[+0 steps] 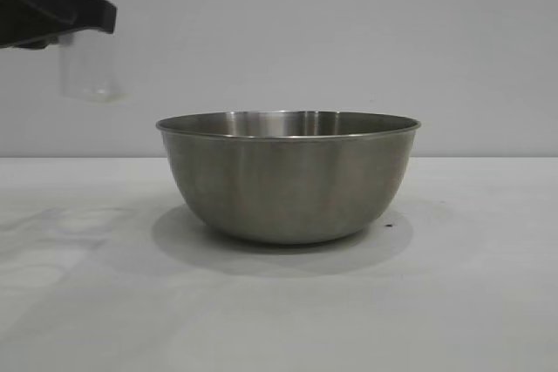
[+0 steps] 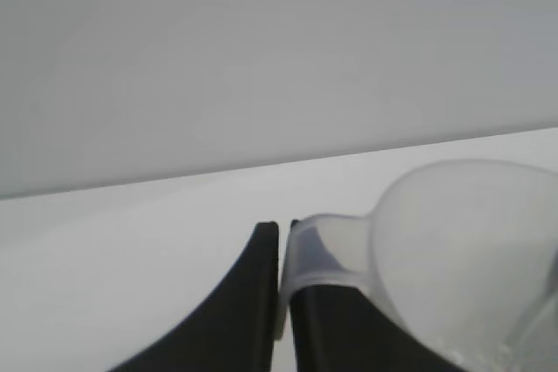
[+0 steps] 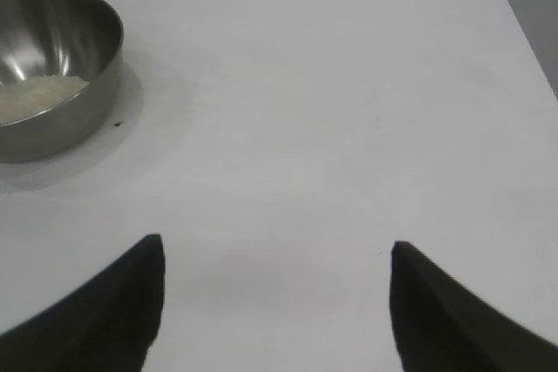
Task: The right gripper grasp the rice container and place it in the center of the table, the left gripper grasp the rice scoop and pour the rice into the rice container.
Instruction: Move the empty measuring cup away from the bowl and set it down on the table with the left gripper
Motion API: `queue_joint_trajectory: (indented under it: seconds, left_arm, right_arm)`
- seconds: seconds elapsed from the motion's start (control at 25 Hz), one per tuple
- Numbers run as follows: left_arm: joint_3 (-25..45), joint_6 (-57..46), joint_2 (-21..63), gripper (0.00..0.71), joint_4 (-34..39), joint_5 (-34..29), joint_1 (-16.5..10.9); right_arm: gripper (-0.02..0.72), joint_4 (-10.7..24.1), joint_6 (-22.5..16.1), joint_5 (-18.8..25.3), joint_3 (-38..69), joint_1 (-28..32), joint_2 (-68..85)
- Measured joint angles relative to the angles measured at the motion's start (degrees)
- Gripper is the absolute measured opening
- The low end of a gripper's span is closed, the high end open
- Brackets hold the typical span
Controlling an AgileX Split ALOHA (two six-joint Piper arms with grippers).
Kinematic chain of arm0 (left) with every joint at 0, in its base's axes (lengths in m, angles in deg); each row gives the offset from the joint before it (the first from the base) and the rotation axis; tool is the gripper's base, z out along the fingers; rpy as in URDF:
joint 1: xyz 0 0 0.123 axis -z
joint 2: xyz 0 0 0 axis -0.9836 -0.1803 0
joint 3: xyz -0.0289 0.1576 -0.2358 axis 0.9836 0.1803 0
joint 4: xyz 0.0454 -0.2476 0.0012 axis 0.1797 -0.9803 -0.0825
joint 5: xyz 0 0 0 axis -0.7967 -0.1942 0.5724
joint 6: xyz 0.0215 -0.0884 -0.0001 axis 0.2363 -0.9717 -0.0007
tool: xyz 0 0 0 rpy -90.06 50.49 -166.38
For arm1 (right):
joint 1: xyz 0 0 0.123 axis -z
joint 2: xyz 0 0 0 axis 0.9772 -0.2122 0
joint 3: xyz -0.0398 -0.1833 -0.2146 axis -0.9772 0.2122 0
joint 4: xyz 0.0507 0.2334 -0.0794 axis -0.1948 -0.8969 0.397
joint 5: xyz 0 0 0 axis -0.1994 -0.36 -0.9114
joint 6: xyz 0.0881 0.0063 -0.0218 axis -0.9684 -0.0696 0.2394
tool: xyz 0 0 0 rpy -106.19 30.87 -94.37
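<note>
scoop: I read the rice scoop as thin clear plastic, light, a bit slick, rigid enough but likely to flex if squeezed hard. The handle tab near the rim is the place to take it, and that's where it's held.
left gripper: the left gripper is clamped on the scoop's handle, jaws closed right down on the thin tab, cup body hanging off to one side of the fingers. In the exterior view the gripper sits high at the left edge with the scoop hanging upright below it, off to the side of the bowl and above its rim level.
scoop contents: looks near empty to me, maybe a few grains at the bottom; can't be sure.
container: the rice container stands upright mid-table, well apart from both grippers. Steel, stiff, smooth curved wall, so I'd expect a side pinch to slip; the thin rim is the only sensible hold.
rice: the rice is a pale layer in the bowl bottom, seen from the right wrist.
right gripper: the right gripper hovers over bare table with jaws wide apart, holding nothing, bowl well off to its side.
status: pour looks done, my call.
</note>
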State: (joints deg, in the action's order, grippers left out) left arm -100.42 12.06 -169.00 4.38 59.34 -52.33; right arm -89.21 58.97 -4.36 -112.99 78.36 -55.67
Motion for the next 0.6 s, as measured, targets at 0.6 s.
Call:
queue_joint_trajectory:
  seconds: [0.6]
  left_arm:
    - [0.0, -7.78, -9.09, 0.0, -1.1, 0.0, 0.0]
  right_arm:
    - [0.475, 0.0, 0.0, 0.0, 0.0, 0.0, 0.0]
